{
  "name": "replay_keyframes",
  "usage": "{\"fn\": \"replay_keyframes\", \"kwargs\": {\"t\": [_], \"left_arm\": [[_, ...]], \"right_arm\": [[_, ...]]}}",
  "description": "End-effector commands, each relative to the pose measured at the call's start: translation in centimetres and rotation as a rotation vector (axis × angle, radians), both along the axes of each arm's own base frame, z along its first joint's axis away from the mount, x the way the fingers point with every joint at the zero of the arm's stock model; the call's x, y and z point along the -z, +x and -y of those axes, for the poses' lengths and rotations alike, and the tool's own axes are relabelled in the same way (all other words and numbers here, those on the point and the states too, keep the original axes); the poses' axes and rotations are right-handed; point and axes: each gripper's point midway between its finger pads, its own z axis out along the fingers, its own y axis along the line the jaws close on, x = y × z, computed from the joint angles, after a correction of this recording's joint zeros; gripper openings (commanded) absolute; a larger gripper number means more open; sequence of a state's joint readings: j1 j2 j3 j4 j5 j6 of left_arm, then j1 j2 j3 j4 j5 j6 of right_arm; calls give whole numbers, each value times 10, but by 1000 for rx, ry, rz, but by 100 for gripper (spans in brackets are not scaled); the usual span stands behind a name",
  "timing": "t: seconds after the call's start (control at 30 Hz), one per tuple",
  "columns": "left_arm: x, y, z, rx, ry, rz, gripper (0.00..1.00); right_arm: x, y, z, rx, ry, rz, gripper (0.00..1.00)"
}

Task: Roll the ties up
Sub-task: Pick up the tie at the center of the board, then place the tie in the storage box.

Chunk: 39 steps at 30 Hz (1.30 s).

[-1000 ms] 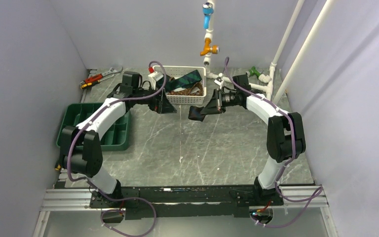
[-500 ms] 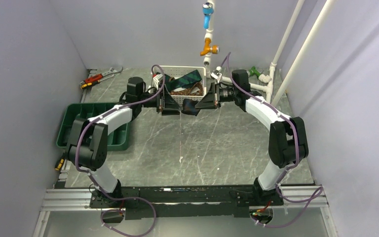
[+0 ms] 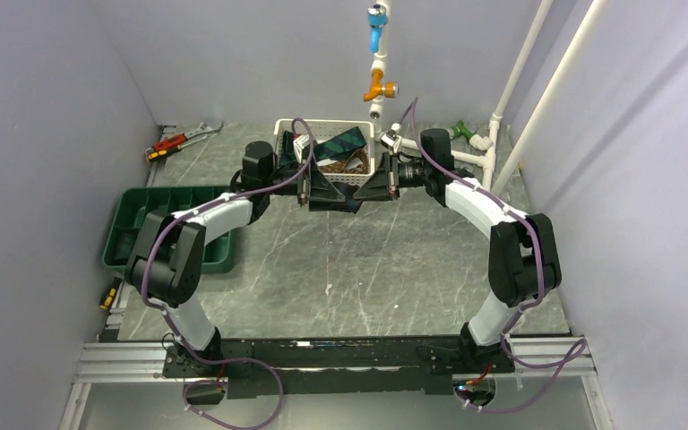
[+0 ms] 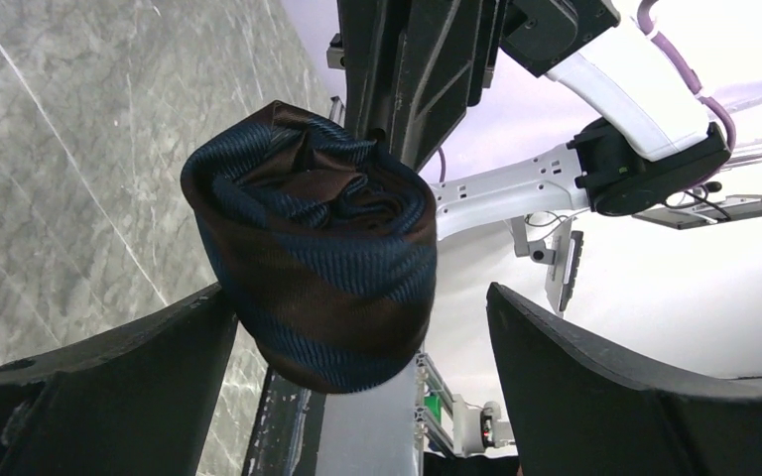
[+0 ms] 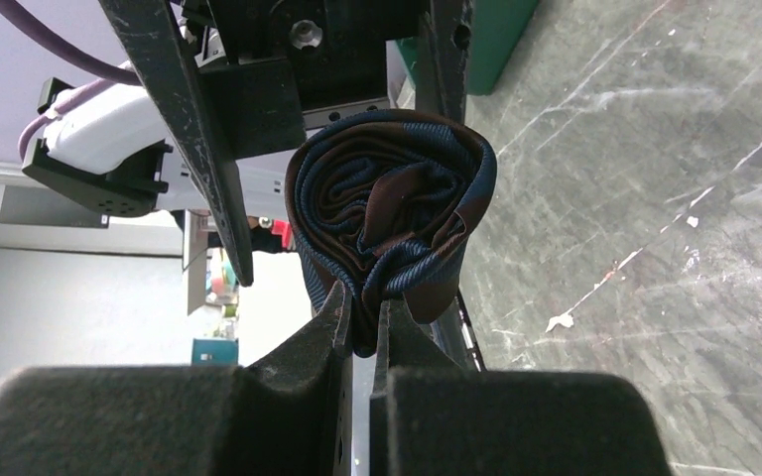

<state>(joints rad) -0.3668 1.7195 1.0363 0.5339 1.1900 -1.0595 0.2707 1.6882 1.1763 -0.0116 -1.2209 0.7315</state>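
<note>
The rolled tie, navy with brown stripes, hangs in the air above the surface, just in front of the basket where other ties lie. The right fingers are almost closed, pinching the lower edge of the coil, which stops it unwinding. The left fingers stand wide apart on either side of the roll and grip nothing. That placement suggests they are set to take the bundle across its width, probably a handover.
</note>
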Motion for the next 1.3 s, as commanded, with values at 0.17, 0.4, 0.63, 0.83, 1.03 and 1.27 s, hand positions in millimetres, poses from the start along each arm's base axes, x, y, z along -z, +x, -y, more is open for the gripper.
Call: {"fn": "replay_keyframes", "kwargs": {"t": [0.17,0.4,0.63,0.83,1.03,1.27], "left_arm": [[-7,-1,9,27,-11,25,93],[-14,-3,9,37,-40,39,81],[-12,-1,12,35,-19,30,93],[-10,-2,14,41,-16,20,86],[-10,-3,15,41,-22,11,54],[-12,-2,13,36,-27,25,11]], "right_arm": [[-26,-8,-5,-29,47,84,0],[-23,-8,-9,-37,45,70,0],[-22,-8,-12,-44,43,70,0],[-22,-8,-13,-46,41,70,0],[-22,-9,-13,-47,40,73,0],[-11,-12,-11,-64,2,48,1]]}}
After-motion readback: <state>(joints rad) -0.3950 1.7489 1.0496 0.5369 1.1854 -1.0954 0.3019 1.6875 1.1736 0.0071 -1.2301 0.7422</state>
